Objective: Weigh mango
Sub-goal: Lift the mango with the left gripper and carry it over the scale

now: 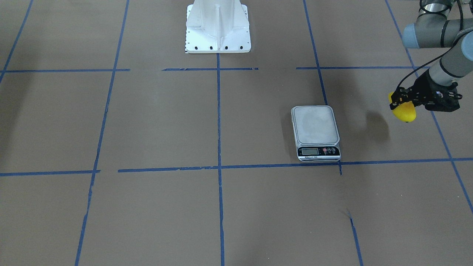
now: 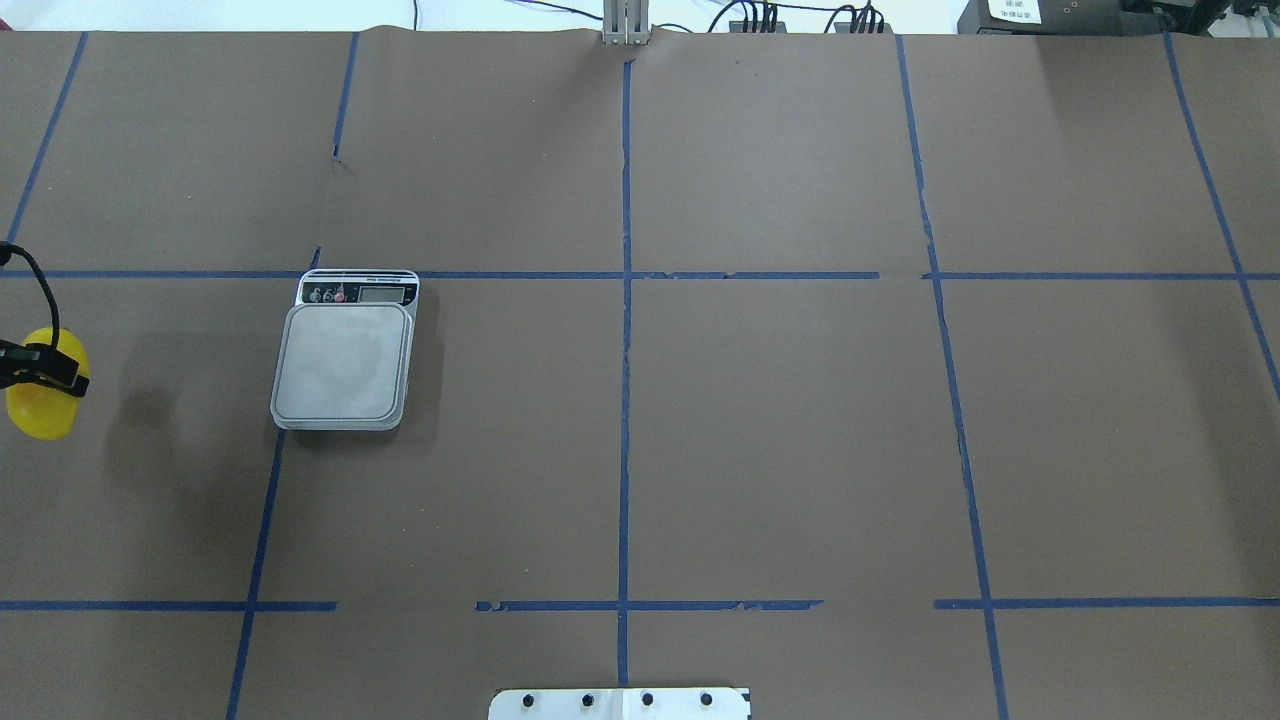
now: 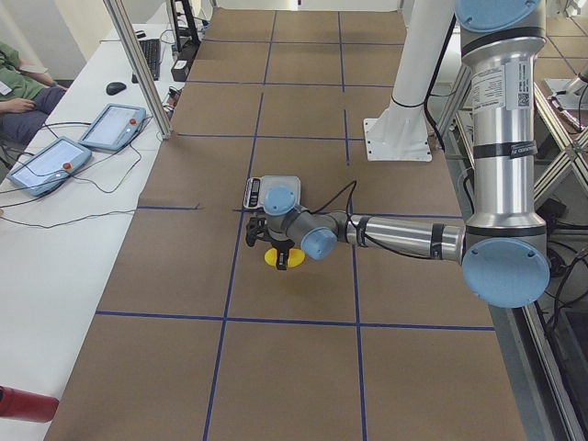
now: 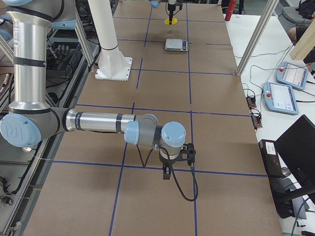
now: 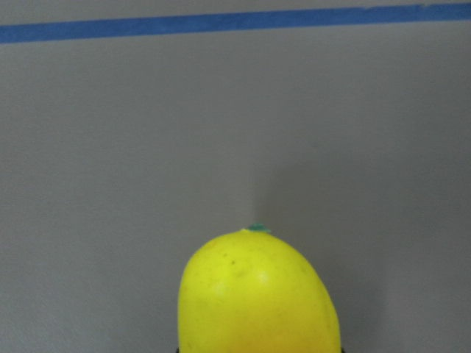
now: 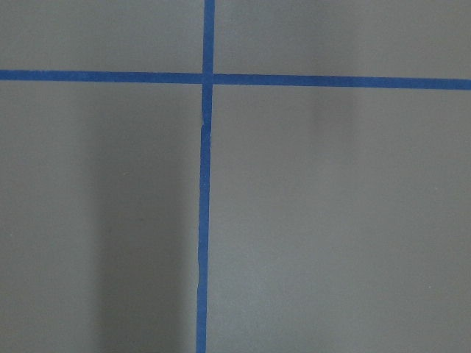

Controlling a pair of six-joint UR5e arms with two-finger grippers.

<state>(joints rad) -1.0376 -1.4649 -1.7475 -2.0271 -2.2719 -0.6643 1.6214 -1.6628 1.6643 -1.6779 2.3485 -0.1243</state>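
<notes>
My left gripper (image 1: 400, 99) is shut on the yellow mango (image 1: 405, 112) and holds it above the table, apart from the scale. The mango also shows at the overhead view's left edge (image 2: 40, 412), in the left side view (image 3: 276, 260) and close up in the left wrist view (image 5: 257, 294). The silver scale (image 1: 316, 127) (image 2: 345, 362) lies flat with its platform bare, to the right of the mango in the overhead view. My right gripper (image 4: 188, 152) shows only in the right side view, high over the table far from the scale. It is open.
The white robot base (image 1: 218, 27) stands at the middle of the robot's side of the table. Blue tape lines (image 2: 625, 300) divide the brown tabletop. Control tablets (image 4: 288, 96) and cables lie on the white bench beyond the far edge.
</notes>
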